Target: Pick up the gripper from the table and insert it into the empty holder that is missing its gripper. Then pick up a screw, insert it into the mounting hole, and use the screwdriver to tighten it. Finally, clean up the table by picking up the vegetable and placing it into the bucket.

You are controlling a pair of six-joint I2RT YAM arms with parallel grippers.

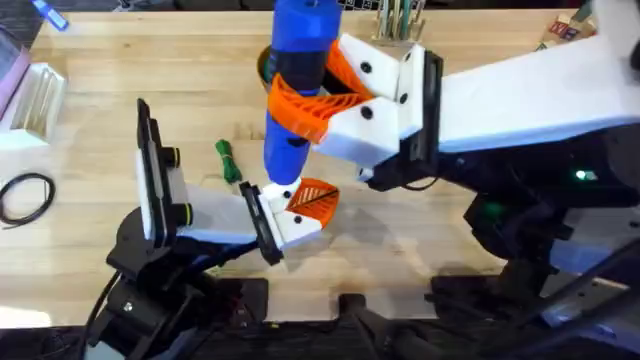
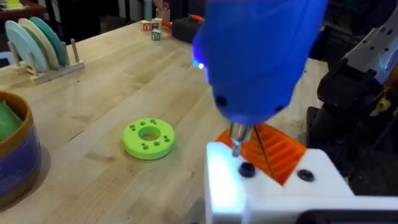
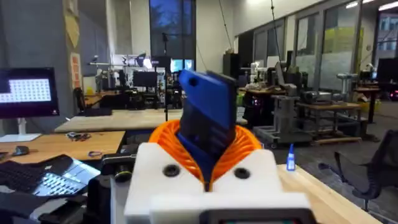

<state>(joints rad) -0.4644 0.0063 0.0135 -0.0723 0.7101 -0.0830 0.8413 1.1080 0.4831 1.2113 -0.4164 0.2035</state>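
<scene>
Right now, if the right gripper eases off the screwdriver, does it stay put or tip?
Likely tips. The screwdriver stands near upright, tall and top-heavy, on a thin metal tip at the holder. Its smooth round body would probably roll on the table. The right gripper alone steadies it.

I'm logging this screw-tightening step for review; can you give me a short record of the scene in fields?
right tool: shut on the screwdriver, held upright
screwdriver tip: at the white holder, beside a dark screw
orange gripper: seated in holder
vegetable: on the table
bucket: near the lime-green disc
</scene>
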